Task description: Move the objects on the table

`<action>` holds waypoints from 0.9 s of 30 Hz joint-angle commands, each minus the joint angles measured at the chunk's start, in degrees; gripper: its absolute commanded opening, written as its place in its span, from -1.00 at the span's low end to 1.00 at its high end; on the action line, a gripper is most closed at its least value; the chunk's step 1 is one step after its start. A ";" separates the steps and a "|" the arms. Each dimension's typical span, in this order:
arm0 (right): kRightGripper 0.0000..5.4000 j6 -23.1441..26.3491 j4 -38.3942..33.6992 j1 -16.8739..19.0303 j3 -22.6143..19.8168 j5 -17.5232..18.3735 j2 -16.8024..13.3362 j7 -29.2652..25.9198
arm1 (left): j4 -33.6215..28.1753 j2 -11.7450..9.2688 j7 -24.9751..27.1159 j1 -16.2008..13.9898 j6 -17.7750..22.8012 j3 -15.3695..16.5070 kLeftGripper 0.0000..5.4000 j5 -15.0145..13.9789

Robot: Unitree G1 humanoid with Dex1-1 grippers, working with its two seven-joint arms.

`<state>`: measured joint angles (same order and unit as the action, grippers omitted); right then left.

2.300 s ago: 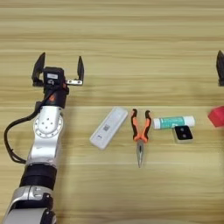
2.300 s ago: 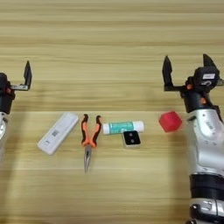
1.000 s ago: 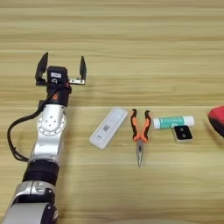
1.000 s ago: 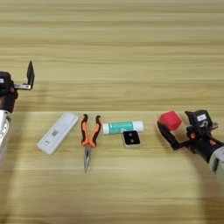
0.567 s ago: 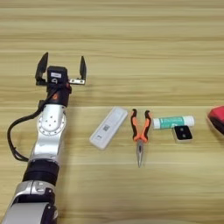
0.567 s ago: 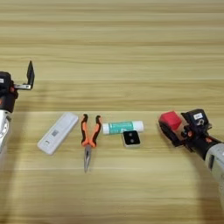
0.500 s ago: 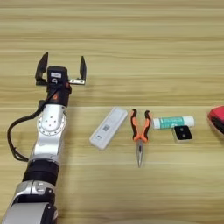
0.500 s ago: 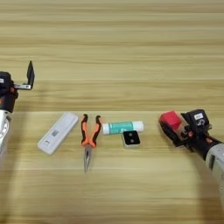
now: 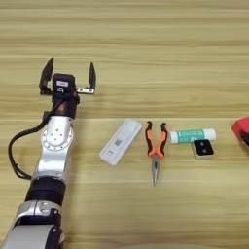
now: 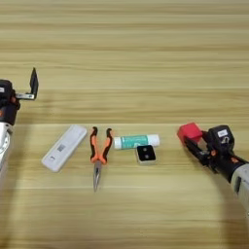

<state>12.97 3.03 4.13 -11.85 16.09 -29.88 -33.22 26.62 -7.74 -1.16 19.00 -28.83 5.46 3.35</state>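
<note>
Change: since 2.3 s ago my right end effector (image 10: 194, 141) has come down from the far right of the desk (image 10: 146, 58) to the red cube (image 10: 189, 131); little shift in the last half second.
Right end effector: low at right edge, fingers against the cube; I cannot tell if they have it clamped.
Left end effector (image 9: 68, 78): parked at left, fingers spread wide, holding nothing, same as before.
Row, unmoved: white flat device (image 9: 121, 141), orange-handled pliers (image 9: 155, 146), green-white tube (image 9: 193, 135), black-topped block (image 9: 203, 149) touching the tube's near side.
Cube: right of the row, apart from the block.
Open room: I see bare desk across the far half and along the near edge.
</note>
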 commanded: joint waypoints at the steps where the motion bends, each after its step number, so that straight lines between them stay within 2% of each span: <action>1: -0.15 0.11 0.99 0.16 0.62 -0.52 0.00 -0.62 | 0.61 -0.32 -0.20 0.71 -0.45 0.01 1.00 -0.01; 12: -0.15 -0.58 1.19 -0.16 0.71 -0.28 0.17 -0.68 | 0.71 -0.30 -0.19 0.71 -0.65 0.00 1.00 -0.01; 27: -0.15 1.46 -6.56 -0.74 -0.65 1.86 -1.94 -2.64 | 0.45 -0.45 1.35 0.25 -0.45 -0.61 1.00 -0.41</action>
<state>13.47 -2.45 3.81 -12.12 17.40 -30.69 -35.12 27.11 -7.76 -0.74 19.04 -29.38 5.34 3.21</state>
